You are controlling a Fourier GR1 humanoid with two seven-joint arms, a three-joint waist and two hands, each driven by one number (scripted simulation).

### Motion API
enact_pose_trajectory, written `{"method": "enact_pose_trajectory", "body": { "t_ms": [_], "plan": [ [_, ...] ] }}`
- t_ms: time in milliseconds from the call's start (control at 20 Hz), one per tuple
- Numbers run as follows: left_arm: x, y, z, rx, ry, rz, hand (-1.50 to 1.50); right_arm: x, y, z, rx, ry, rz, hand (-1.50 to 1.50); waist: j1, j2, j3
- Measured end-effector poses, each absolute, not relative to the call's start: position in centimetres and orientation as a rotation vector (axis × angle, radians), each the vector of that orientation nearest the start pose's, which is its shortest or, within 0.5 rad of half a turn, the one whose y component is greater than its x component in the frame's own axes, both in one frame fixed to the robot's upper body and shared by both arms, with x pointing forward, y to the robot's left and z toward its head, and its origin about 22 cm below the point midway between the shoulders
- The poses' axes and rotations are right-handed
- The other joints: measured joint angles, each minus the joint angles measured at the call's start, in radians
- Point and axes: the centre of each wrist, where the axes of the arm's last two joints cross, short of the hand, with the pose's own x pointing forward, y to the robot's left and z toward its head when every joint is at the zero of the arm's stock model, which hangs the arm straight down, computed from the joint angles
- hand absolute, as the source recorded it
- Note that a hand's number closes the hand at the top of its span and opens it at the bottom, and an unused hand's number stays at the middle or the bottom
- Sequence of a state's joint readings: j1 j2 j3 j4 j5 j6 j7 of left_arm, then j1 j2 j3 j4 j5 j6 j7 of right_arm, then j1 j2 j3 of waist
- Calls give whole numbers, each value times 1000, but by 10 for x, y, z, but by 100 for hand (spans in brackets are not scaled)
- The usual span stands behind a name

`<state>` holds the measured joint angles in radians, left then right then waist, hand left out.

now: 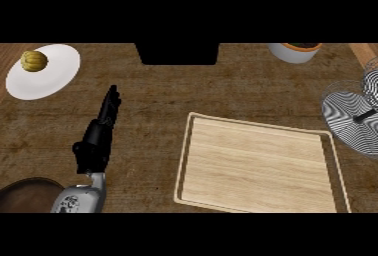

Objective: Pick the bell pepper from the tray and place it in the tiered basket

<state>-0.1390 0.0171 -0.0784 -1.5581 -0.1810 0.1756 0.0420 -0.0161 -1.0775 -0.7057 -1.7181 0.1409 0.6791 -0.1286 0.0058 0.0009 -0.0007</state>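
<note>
The light wooden tray lies at centre right with nothing on its board. No bell pepper shows on it. The wire tiered basket stands at the right edge, partly cut off, with a black post in its middle and no pepper visible inside. My left hand is left of the tray, fingers straight and pointing away from me, holding nothing. A small yellow-brown lumpy item sits on a white plate at the far left; I cannot tell whether it is the pepper. My right hand is out of view.
A white cup with dark contents stands at the back right. A black block sits at the back centre. A dark brown round object lies at the lower left beside my left forearm.
</note>
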Motion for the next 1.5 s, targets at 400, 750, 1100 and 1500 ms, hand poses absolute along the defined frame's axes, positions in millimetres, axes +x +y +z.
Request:
{"method": "enact_pose_trajectory", "body": {
  "t_ms": [400,750,1100,1500],
  "plan": [
    [278,193,32,178,-1672,-120,0,230,-461,317,-1067,-1458,1058,150,13,3,0],
    [278,194,31,175,-1673,-127,0,269,-477,293,-1121,-1419,1076,150,18,5,1],
    [280,193,34,163,-1673,-122,0,293,-495,257,-900,-1402,869,-150,17,4,1],
    [271,195,33,175,-1674,-114,0,300,-521,267,-738,-1511,572,-150,13,2,1]
  ]
}}
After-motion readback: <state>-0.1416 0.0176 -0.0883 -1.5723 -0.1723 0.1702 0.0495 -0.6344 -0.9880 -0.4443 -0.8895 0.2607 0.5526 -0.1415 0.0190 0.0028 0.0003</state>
